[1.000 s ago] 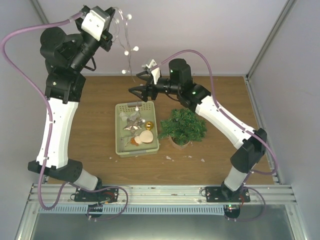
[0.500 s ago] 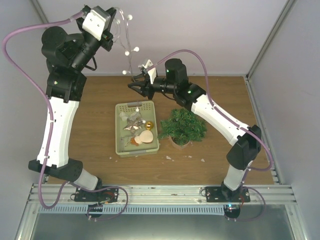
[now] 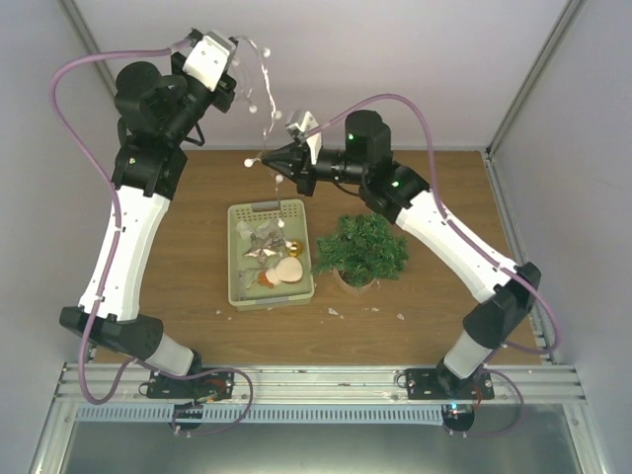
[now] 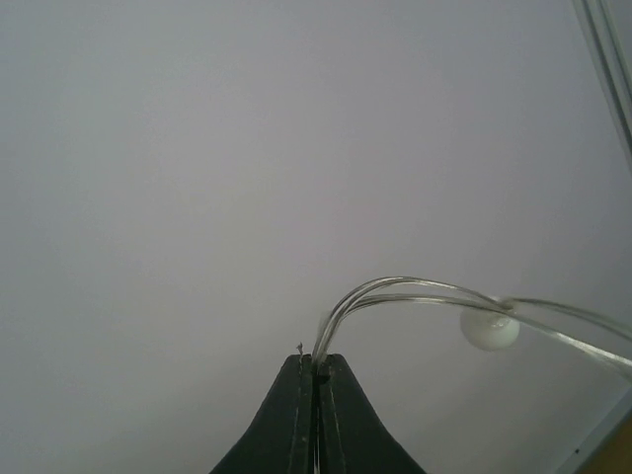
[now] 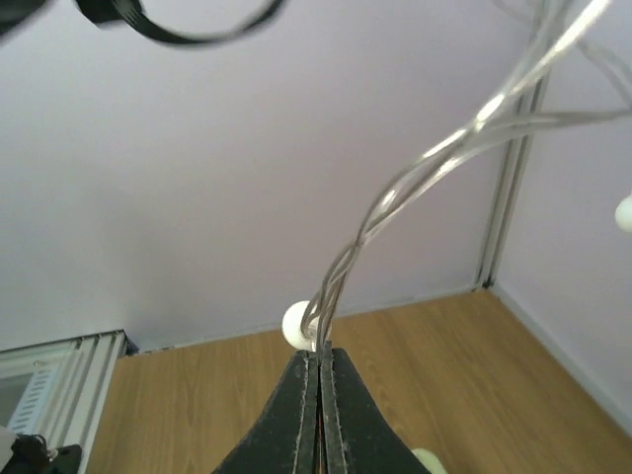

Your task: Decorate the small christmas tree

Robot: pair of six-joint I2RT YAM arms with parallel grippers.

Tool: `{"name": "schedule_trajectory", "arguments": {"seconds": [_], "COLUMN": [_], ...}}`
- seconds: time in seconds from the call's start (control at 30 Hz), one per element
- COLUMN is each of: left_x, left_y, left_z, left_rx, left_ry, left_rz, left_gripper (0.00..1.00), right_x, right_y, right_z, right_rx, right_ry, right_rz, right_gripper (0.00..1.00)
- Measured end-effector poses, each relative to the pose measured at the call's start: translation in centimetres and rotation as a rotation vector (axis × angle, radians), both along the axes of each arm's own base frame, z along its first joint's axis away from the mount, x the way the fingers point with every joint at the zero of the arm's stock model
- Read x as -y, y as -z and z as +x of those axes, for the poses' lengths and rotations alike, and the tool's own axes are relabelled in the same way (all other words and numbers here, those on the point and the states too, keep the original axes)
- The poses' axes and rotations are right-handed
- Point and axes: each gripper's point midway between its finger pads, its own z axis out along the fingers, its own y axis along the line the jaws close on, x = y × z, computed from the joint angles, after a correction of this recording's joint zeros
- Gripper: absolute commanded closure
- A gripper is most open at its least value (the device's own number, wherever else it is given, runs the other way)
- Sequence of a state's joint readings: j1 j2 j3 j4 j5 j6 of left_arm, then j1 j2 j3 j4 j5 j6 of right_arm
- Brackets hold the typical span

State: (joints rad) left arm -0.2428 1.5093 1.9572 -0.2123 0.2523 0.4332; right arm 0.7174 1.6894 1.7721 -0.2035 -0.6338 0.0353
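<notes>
Right pincer (image 5: 318, 351) now clamps the string (image 5: 395, 197), high above the tray (image 3: 235, 259).

The table (image 3: 197, 217) shows matt wood grain; the tray (image 3: 272, 300) is pale green perforated plastic; the light string (image 5: 348, 255) is glossy clear wire with smooth white beads (image 4: 490, 331); the small christmas tree (image 3: 363, 247) has rough, bristly needles.

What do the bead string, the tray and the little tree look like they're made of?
The bead string: thin, clear, glossy strands, probably plastic or coated wire, glinting, with matte white beads. The tray: pale green moulded plastic, judging by its perforated wall. The small christmas tree: matte dark green needles, apparently synthetic.
</notes>
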Motion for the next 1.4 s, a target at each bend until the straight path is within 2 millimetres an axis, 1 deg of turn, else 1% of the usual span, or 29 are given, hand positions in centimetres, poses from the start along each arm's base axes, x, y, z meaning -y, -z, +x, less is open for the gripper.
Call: {"name": "schedule_trajectory", "arguments": {"seconds": [0.1, 0.13, 0.17, 0.23, 0.27, 0.37, 0.4, 0.5, 0.57, 0.67, 0.83, 0.9, 0.93, 0.97, 1.0, 1.03, 1.07, 1.13, 1.2, 1.23, 1.3, 1.4], "left_x": [-0.2, -0.3, -0.3, -0.4, -0.4, -0.4, -0.3, -0.1, 0.1, 0.3, 0.5, 0.6, 0.5, 0.4, 0.2, -1.6, -1.7, -3.5, -5.0, -5.6, -6.5, -6.5], "left_y": [-0.6, -0.8, -0.9, -1.1, -1.2, -1.2, -1.1, 0.0, 1.2, 2.8, 5.1, 7.0, 8.3, 9.6, 10.4, 12.7, 12.8, 13.4, 14.1, 14.8, 16.9, 21.0], "left_z": [-0.1, -0.1, -0.2, -0.2, -0.3, -0.2, -0.1, 0.4, 0.9, 1.7, 2.6, 3.3, 3.7, 4.1, 4.4, 5.7, 5.7, 6.2, 6.3, 6.1, 5.2, 3.7], "left_rx": [0.022, 0.028, 0.033, 0.038, 0.043, 0.044, 0.043, 0.022, -0.006, -0.049, -0.096, -0.134, -0.163, -0.193, -0.213, -0.271, -0.274, -0.288, -0.297, -0.304, -0.336, -0.404], "left_ry": [-0.012, -0.015, -0.015, -0.016, -0.017, -0.017, -0.016, -0.01, -0.006, -0.003, 0.003, 0.0, -0.004, -0.009, -0.014, -0.052, -0.055, -0.089, -0.117, -0.13, -0.15, -0.144], "left_rz": [-0.008, -0.01, -0.011, -0.015, -0.015, -0.016, -0.015, -0.01, -0.008, -0.011, -0.01, -0.001, 0.003, 0.006, 0.008, -0.001, -0.002, -0.011, -0.007, -0.001, 0.03, 0.099], "left_gripper": [0.99, 0.96, 0.89, 0.59, 0.55, 0.54, 0.5, 0.44, 0.46, 0.46, 0.47, 0.49, 0.49, 0.49, 0.48, 0.47, 0.46, 0.44, 0.44, 0.44, 0.44, 0.46], "right_x": [1.0, 1.3, 1.4, 1.5, 1.5, 1.3, 1.3, 1.3, 1.4, 1.7, 2.1, 1.9, 1.6, 1.4, 1.2, 0.6, 0.6, 0.4, 0.6, 0.9, 1.7, 2.9], "right_y": [-2.2, -2.7, -3.1, -3.4, -3.4, -3.0, -2.9, -2.9, -3.1, -4.5, -8.5, -10.3, -11.2, -11.6, -12.1, -11.8, -11.8, -11.0, -10.2, -9.9, -9.6, -9.9], "right_z": [-1.2, -1.5, -1.7, -2.0, -2.0, -1.9, -1.8, -1.8, -1.8, -1.8, -2.2, -1.9, -1.6, -1.3, -0.8, 0.8, 0.8, 2.1, 3.6, 4.4, 5.7, 7.0], "right_rx": [0.035, 0.044, 0.05, 0.057, 0.055, 0.043, 0.04, 0.038, 0.04, 0.059, 0.112, 0.14, 0.157, 0.163, 0.172, 0.158, 0.158, 0.141, 0.122, 0.115, 0.109, 0.122], "right_ry": [-0.002, -0.003, -0.005, -0.012, -0.016, -0.019, -0.019, -0.015, -0.008, 0.006, 0.011, 0.011, 0.014, 0.016, 0.024, 0.038, 0.038, 0.053, 0.077, 0.091, 0.121, 0.158], "right_rz": [0.03, 0.039, 0.044, 0.052, 0.052, 0.046, 0.044, 0.042, 0.043, 0.059, 0.124, 0.153, 0.17, 0.177, 0.187, 0.189, 0.189, 0.18, 0.17, 0.167, 0.166, 0.175], "right_gripper": [0.99, 0.99, 1.0, 1.0, 1.0, 0.99, 0.99, 0.99, 0.99, 0.99, 1.0, 0.99, 0.99, 0.99, 0.99, 0.99, 0.99, 0.99, 0.99, 0.99, 0.99, 0.99]}}
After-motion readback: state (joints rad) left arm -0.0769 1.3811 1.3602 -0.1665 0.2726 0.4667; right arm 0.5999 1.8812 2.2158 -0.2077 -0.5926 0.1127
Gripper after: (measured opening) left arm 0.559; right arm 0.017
